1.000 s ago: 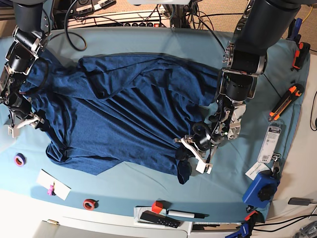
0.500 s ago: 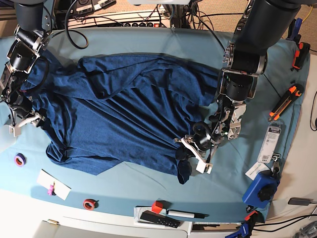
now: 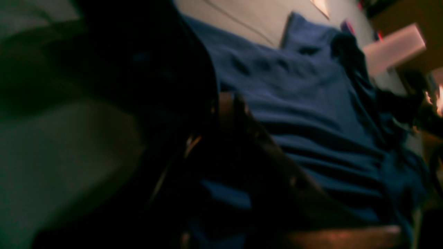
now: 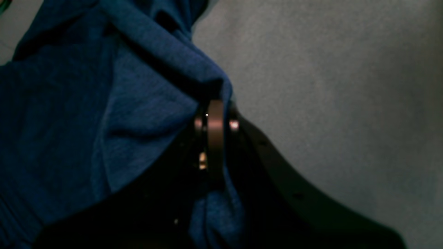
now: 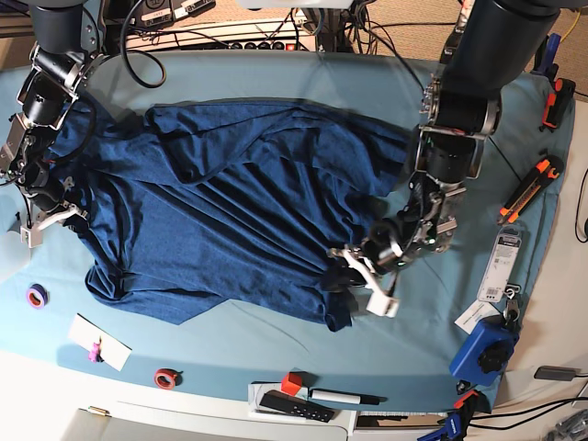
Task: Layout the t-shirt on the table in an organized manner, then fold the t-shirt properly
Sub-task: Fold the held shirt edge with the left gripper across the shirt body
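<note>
Base view: both grippers, left gripper (image 5: 360, 278) and right gripper (image 5: 52, 219), pinch opposite edges of the t-shirt (image 5: 230, 202) on the counter (image 5: 276, 69).

The left claw (image 5: 354, 280), clamped on the t-shirt (image 5: 230, 211), has shifted slightly toward the counter's far edge, dragging the hem corner; the right claw (image 5: 50, 216) has just closed on the shirt's edge.

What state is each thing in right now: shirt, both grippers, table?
t-shirt: spread out but wrinkled, not folded.
right gripper: shut on the t-shirt's edge.
left gripper: at the t-shirt's lower corner; grip unclear.
table: covered by teal cloth, tools along its edges.
</note>
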